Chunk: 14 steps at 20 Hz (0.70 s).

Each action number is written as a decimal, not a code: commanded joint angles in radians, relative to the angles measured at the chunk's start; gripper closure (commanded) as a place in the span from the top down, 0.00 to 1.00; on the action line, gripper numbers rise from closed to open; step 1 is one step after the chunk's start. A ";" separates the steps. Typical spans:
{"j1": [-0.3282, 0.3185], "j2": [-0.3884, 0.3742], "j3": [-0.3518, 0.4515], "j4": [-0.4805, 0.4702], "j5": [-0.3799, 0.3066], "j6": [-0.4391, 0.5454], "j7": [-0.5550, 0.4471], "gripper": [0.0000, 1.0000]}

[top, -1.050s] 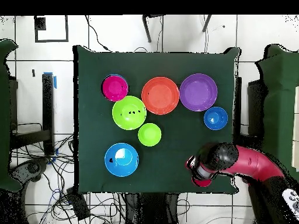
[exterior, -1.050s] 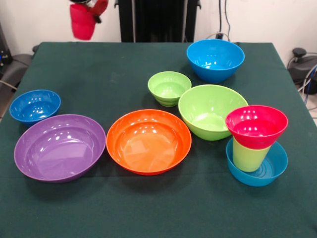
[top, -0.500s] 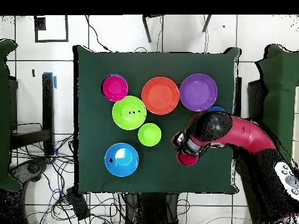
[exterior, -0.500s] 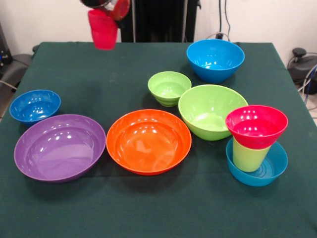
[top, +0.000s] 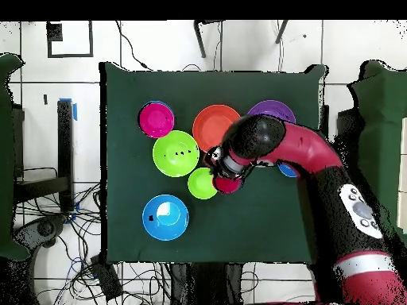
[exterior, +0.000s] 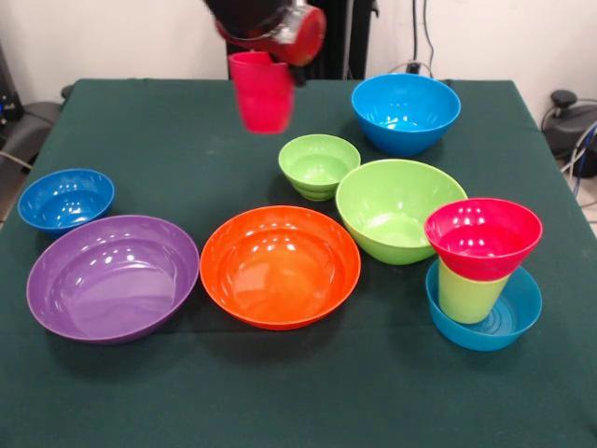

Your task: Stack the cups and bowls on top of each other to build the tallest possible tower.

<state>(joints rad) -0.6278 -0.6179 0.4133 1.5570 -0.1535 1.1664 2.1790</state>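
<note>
A red cup (exterior: 264,93) hangs in the air above the table's far middle, with my gripper (exterior: 270,58) shut on its top. In the overhead view the red cup (top: 228,184) shows under the gripper (top: 226,175), just beside the small ribbed green bowl (top: 202,183). At the front view's right stands the tower: a teal-blue bowl (exterior: 508,322), an upright lime-green cup (exterior: 466,297) in it, and a small red bowl (exterior: 483,238) on top. From above, only that red bowl (top: 156,119) shows. A small dark-blue bowl (exterior: 65,198) sits at the left.
Also on the green cloth are a purple bowl (exterior: 112,277), an orange bowl (exterior: 280,266), a large lime-green bowl (exterior: 399,210), the small ribbed green bowl (exterior: 319,165) and a large blue bowl (exterior: 406,112). In the overhead view the arm (top: 318,159) covers part of the purple bowl.
The gripper has carried the red cup across the far side of the table, from the front view's upper left toward the middle, and slightly higher. The bowls have not moved.
</note>
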 commanded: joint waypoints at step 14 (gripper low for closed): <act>0.260 0.196 -0.062 -0.437 0.172 0.211 0.287 0.00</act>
<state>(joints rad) -0.4307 -0.5312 0.3959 1.3063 -0.0107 1.2731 2.2051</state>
